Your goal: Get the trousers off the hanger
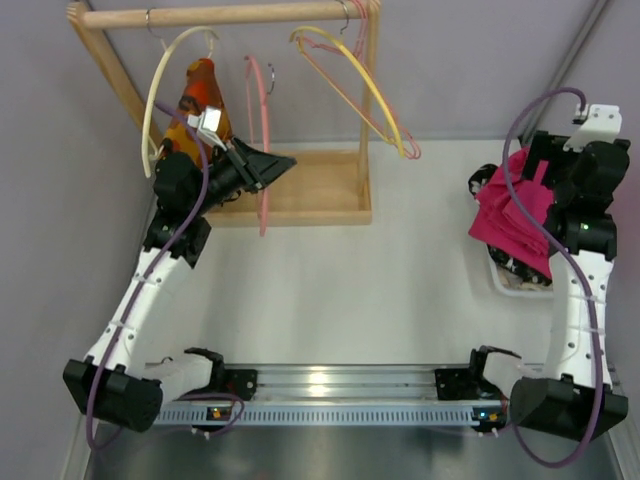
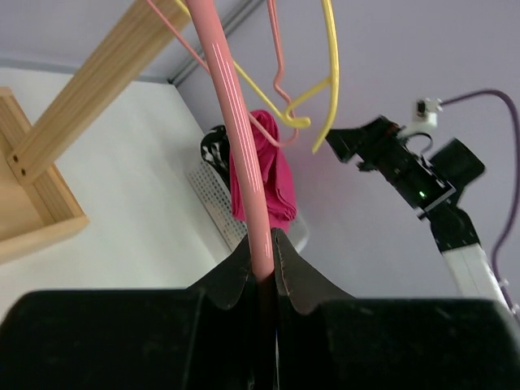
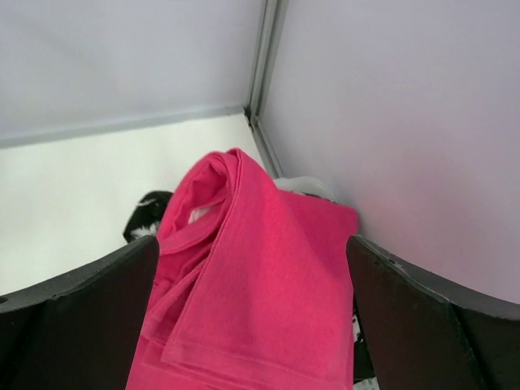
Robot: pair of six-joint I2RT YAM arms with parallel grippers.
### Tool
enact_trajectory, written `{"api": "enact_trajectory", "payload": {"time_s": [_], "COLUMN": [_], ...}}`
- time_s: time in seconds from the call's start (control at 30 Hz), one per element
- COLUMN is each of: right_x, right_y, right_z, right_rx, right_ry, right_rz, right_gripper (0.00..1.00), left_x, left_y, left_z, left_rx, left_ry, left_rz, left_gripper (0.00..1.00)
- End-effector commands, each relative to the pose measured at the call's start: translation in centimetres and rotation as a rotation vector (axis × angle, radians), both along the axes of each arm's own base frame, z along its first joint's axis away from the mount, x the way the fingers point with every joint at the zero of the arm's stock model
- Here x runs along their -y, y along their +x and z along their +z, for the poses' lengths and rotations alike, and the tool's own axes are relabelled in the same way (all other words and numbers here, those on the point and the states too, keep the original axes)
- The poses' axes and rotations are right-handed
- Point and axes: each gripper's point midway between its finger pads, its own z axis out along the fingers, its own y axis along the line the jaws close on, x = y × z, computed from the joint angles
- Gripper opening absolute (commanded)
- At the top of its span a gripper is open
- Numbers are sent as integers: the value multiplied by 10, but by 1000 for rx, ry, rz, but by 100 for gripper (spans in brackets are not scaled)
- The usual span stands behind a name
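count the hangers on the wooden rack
3: a cream hanger left on the rail, a yellow hanger and a thin pink hanger at the right; the salmon-pink hanger is off the rail, in the left hand. None looks hidden.

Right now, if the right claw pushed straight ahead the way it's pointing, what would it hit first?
The trousers, heaped directly ahead of the open right claw; how much gap remains is hard to judge.
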Motion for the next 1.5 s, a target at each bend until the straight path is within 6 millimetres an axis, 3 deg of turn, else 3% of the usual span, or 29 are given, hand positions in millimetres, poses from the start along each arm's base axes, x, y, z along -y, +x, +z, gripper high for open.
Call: {"api": "enact_trajectory", "payload": {"time_s": [0.0, 0.13, 0.23, 0.4, 0.43, 0.47, 0.53, 0.7, 1.03, 1.33, 1.47], "right_x": [-13, -29, -37, -49, -51, -52, -54, -54, -56, -59, -59], "right_y": [-26, -45, -53, -59, -60, -60, -61, -64, -67, -67, -67], "right_z": [46, 85, 96, 98, 98, 99, 100, 104, 93, 89, 89], "right_rx": [98, 176, 193, 223, 226, 230, 234, 246, 233, 230, 232], "right_ry": [47, 61, 88, 169, 177, 189, 192, 178, 186, 210, 210], "right_rz": [24, 73, 98, 125, 135, 137, 141, 143, 150, 154, 156], "right_gripper": [99, 99, 99, 99, 99, 99, 99, 99, 99, 99, 99], "left_x": [6, 15, 23, 36, 38, 42, 48, 67, 79, 82, 86], "left_y": [18, 33, 38, 52, 52, 61, 63, 76, 115, 128, 133], "left_z": [42, 56, 75, 93, 105, 100, 111, 106, 99, 98, 88], "left_rx": [147, 161, 204, 222, 245, 232, 252, 237, 195, 188, 163], "left_ry": [-6, -14, -39, -64, -73, -68, -79, -81, -102, -111, -107], "left_rz": [52, 46, 34, 27, 26, 26, 17, 5, 49, 74, 74], "left_gripper": [0, 0, 0, 0, 0, 0, 0, 0, 0, 0, 0]}}
